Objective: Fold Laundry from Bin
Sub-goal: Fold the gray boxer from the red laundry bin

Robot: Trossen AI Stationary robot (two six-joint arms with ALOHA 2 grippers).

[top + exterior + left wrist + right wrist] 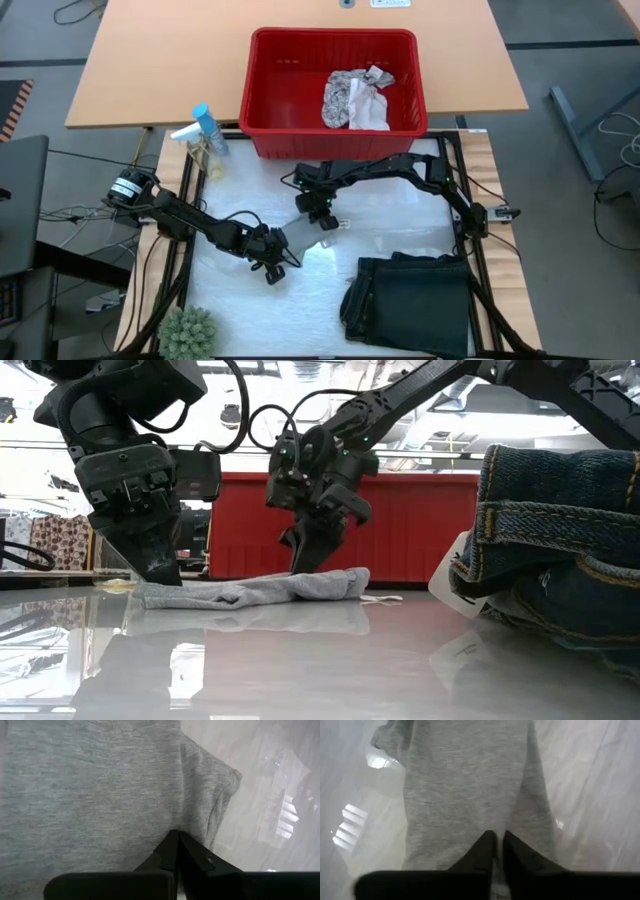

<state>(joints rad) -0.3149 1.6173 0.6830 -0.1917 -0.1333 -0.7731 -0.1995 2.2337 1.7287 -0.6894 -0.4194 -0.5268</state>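
A small grey cloth (pixel 255 588) lay flat on the glossy white desk (pixel 250 320), in the middle of the work area, stretched between the two arms. The left gripper (pixel 272 262) sat at its near-left end, fingers (pixel 172 851) pressed together on the fabric edge, and the right gripper (pixel 322 214) was at the opposite end, its fingers (pixel 487 851) likewise closed, pinching the cloth. Near the desk's front right corner rested a folded dark denim garment (pixel 410 300), well apart from the grey piece. Behind the arms stood the red bin (pixel 335 85), holding a white-grey patterned cloth (pixel 345 98) with a plain whitish piece (pixel 372 108) just beside it. A spray bottle (pixel 205 135) stood left of the bin, and a small green plant (pixel 188 333) sat at the front left corner.
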